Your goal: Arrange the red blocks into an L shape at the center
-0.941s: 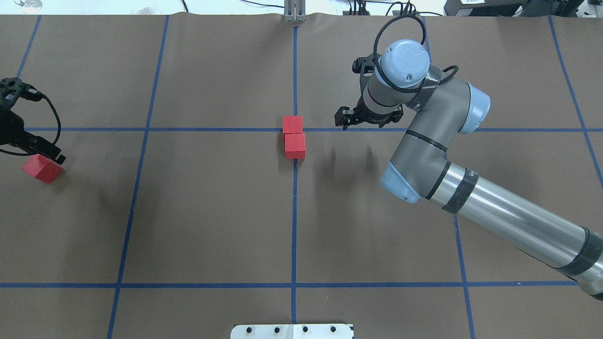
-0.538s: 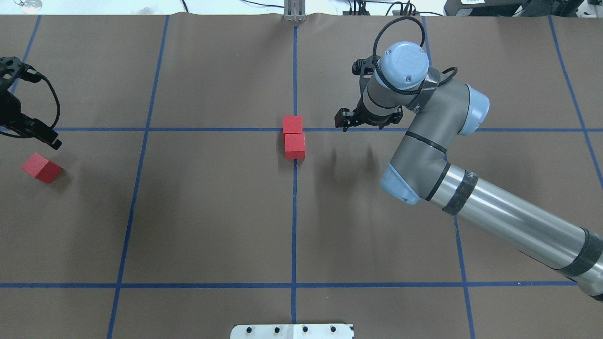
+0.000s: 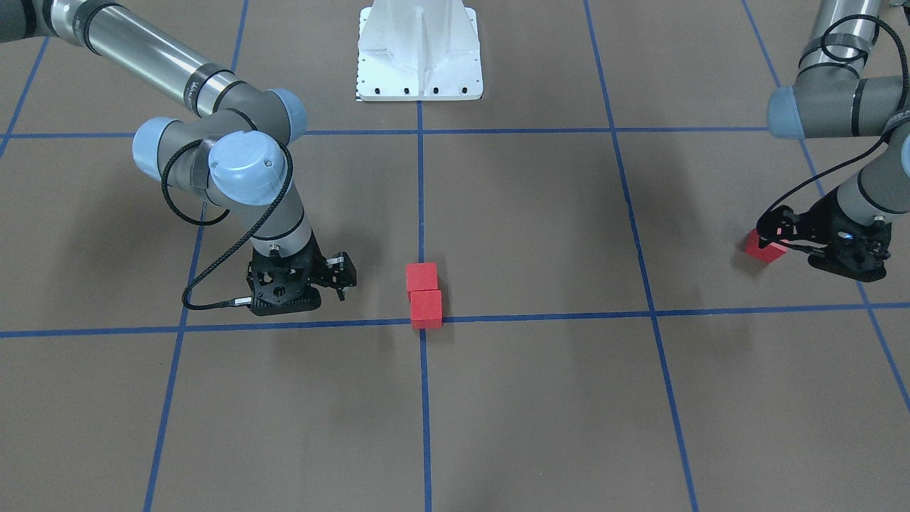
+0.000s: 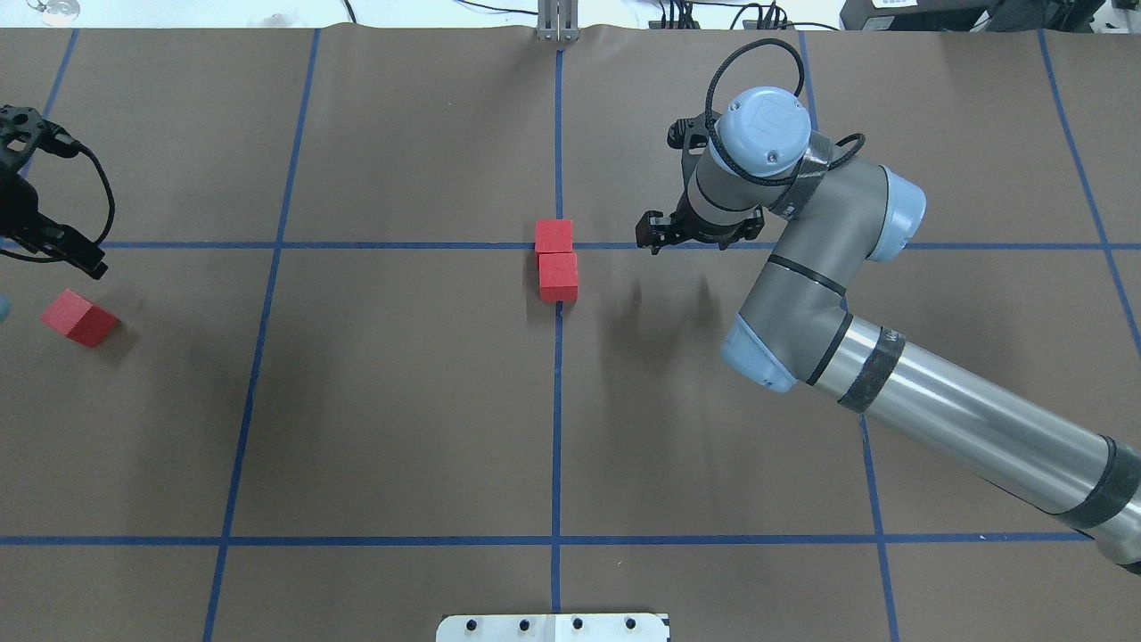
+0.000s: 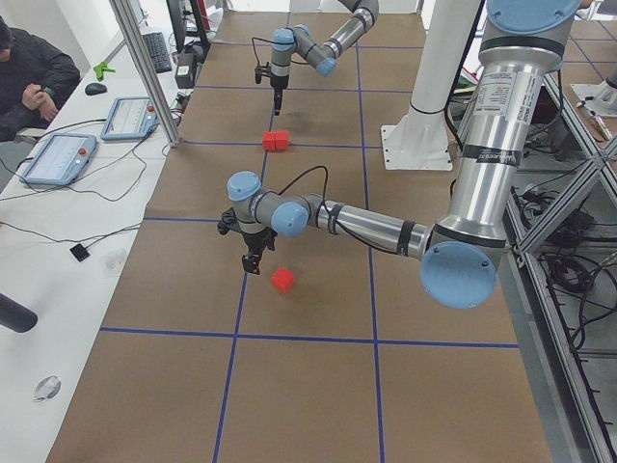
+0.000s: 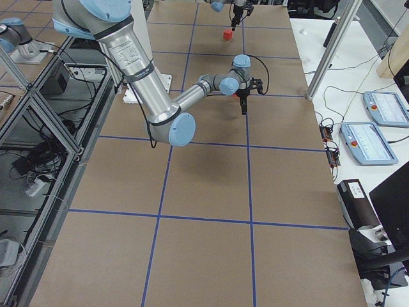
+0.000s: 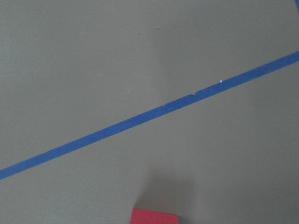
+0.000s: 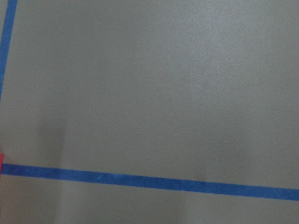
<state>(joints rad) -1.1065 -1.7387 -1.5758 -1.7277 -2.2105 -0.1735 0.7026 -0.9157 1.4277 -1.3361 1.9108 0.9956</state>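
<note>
Two red blocks lie touching in a line at the center crossing of blue tape, one on it and one just nearer the robot. They also show in the front view. The third red block lies alone at the far left, tilted to the grid. My left gripper hangs just beyond it, apart from it, and looks open and empty. My right gripper hovers right of the center pair, looking open and empty. The left wrist view shows only the block's edge.
The white base plate sits at the table's near edge. An aluminium post stands at the far edge. Blue tape lines grid the brown surface. A side table with tablets and a seated person is in the exterior left view.
My left gripper has pulled away from the far-left block, up and left in the overhead view; the block stayed put. My right gripper barely shifted. The center pair has not moved.
</note>
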